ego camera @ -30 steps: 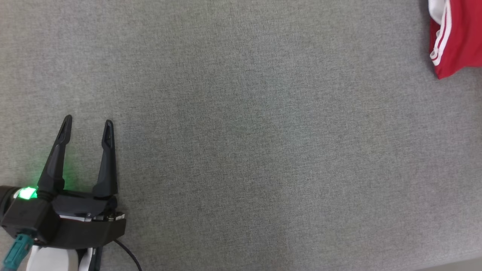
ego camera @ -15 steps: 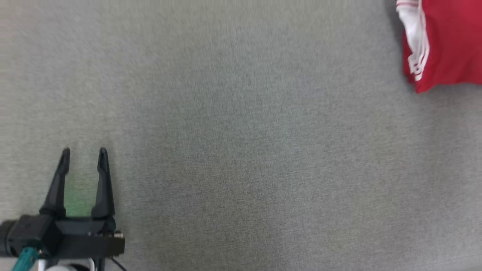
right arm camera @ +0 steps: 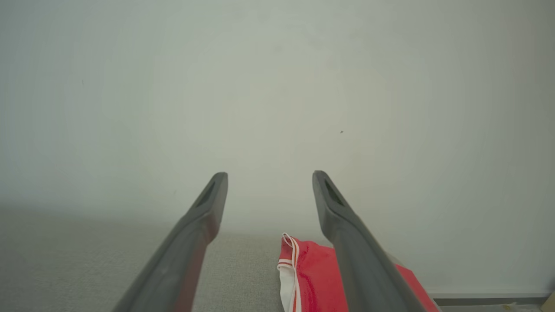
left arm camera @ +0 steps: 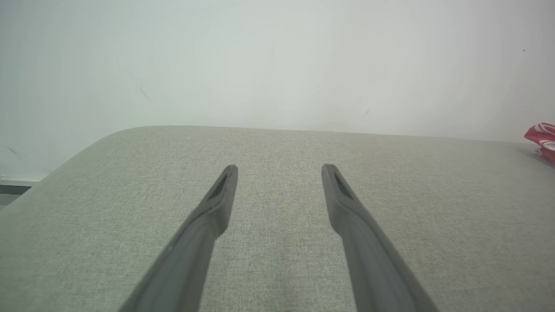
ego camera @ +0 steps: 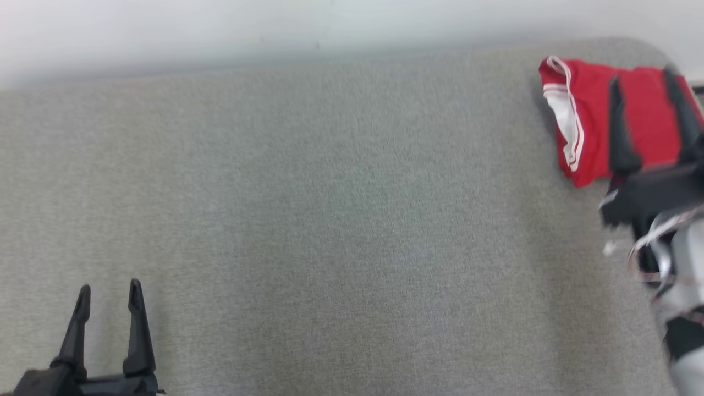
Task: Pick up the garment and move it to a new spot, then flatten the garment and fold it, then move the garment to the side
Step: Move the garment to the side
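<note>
Grey surface (ego camera: 330,220) lies under left pincer (ego camera: 109,286) and right pincer (ego camera: 641,77), both gaping empty, the right seemingly above the garment (ego camera: 588,110).

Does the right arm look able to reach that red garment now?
Probably yes: the right gripper stands open close by the red garment, with nothing between them.

The garment (ego camera: 586,118) lies at the worktop's (ego camera: 330,220) far right corner. My right gripper (ego camera: 642,77) hangs over it; my left gripper (ego camera: 109,289) sits at the near left edge.
</note>
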{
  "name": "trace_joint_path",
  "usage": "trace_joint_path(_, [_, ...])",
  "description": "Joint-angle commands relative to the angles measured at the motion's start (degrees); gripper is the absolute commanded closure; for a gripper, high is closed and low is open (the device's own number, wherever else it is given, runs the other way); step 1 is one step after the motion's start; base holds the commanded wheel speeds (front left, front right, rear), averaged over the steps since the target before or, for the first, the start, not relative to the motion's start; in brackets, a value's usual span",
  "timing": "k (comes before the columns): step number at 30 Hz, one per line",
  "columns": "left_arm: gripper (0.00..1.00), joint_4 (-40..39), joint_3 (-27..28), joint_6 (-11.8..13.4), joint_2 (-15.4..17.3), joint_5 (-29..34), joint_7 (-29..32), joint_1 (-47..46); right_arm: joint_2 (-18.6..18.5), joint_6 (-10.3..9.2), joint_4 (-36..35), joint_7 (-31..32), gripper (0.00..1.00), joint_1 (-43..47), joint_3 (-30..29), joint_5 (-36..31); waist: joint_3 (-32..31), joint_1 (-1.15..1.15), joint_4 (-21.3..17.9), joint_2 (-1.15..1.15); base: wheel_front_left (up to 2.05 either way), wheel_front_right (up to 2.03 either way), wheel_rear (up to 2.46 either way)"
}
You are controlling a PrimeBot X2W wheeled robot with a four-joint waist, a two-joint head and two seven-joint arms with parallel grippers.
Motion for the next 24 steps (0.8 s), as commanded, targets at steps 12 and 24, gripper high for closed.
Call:
trace_joint_path(12, [0.0,0.87,-0.38,-0.1,-1.08,1.0,-0.16,3.82,6.05,-0.17,-15.47,2.03,0.0,23.67,-2.77,-0.19,-7.61,0.02,3.81,0.0,0.0,0.0,0.0])
trace_joint_path(24, [0.0,3.33,-2.71,-0.33,-1.99,0.65,-0.16,5.71,11.41,-0.17,-21.74,2.89,0.0,38.27,-4.59,1.44,-12.39,0.02,4.99,0.0,0.0,0.0,0.0])
